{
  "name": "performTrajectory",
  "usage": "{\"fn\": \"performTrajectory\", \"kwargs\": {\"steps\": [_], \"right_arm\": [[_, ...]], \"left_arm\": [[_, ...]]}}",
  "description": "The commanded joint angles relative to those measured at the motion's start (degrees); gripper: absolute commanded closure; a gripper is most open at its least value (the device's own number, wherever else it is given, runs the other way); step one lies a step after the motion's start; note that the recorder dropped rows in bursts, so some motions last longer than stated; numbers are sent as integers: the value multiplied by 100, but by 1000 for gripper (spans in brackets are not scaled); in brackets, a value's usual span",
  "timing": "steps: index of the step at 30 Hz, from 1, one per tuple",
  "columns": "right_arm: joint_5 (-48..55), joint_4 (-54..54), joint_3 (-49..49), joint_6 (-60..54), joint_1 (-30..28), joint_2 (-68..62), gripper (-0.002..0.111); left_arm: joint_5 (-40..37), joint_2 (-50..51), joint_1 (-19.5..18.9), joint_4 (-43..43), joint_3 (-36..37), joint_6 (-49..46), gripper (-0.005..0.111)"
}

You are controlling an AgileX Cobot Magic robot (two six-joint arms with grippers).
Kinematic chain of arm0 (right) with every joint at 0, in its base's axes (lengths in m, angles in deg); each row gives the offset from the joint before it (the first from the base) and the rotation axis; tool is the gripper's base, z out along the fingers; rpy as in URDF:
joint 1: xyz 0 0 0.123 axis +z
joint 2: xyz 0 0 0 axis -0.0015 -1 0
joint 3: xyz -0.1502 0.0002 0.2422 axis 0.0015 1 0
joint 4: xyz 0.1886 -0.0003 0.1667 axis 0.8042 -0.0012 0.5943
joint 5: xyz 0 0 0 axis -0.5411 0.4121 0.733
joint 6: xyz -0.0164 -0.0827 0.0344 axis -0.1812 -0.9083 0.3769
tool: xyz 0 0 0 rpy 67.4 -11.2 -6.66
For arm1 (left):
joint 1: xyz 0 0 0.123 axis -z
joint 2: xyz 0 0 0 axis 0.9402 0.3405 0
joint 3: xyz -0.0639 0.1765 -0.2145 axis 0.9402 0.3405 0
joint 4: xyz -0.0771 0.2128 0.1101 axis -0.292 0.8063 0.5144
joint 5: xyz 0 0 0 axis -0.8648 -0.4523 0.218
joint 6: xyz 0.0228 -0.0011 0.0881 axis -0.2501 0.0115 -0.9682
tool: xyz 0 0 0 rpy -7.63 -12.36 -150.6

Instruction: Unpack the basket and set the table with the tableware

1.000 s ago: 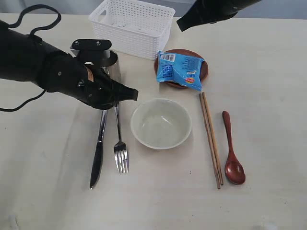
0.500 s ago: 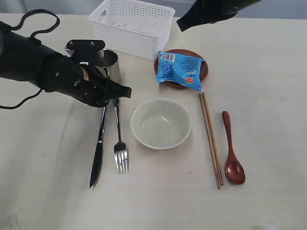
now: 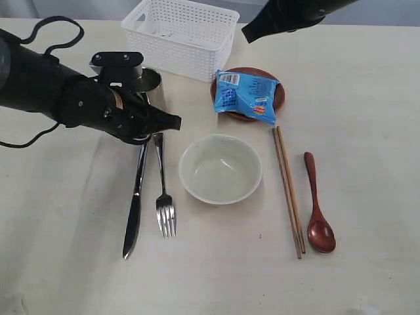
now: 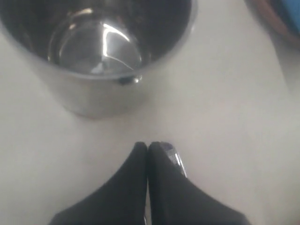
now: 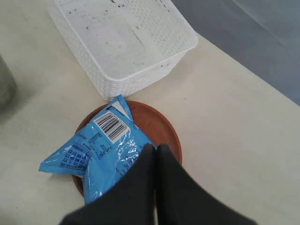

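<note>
The white basket [image 3: 180, 33] [image 5: 122, 42] stands empty at the back of the table [image 3: 367, 131]. In front of it the steel mug [image 3: 151, 82] [image 4: 101, 51] stands upright. My left gripper [image 3: 174, 121] [image 4: 148, 146] is shut and holds nothing, hovering just in front of the mug over the handle ends of the knife [image 3: 134, 203] and fork [image 3: 164, 197]. The bowl [image 3: 220, 168], chopsticks [image 3: 289, 190] and wooden spoon [image 3: 316, 210] lie on the table. The brown plate [image 3: 279, 98] [image 5: 159, 126] carries a blue packet. My right gripper [image 3: 249, 33] [image 5: 155, 147] hangs shut and empty above the plate.
The blue snack packet [image 3: 246, 97] [image 5: 98, 150] covers most of the plate. The left arm's black cable loops over the table's left side. The plate's edge [image 4: 276, 18] shows in the left wrist view, and the mug's side [image 5: 4, 89] in the right wrist view.
My left gripper has drawn back a little toward the mug and to the left. The right arm and all the tableware have stayed in place.
</note>
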Motion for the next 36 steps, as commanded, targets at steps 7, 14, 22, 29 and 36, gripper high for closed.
{"fn": "performTrajectory", "kwargs": {"steps": [7, 14, 22, 29, 36], "right_arm": [[-26, -10, 14, -55, -32, 48, 109], [-38, -10, 14, -55, -32, 48, 109], [-49, -10, 14, -55, -32, 48, 109], [-60, -10, 14, -55, -32, 48, 109], [-73, -10, 14, -55, -32, 48, 109]], "left_arm": [[34, 150, -11, 44, -17, -8, 107], [144, 174, -11, 44, -17, -8, 107], [196, 311, -11, 44, -17, 3, 107], [315, 309, -11, 44, -17, 16, 107], [390, 309, 4, 44, -17, 15, 107]]}}
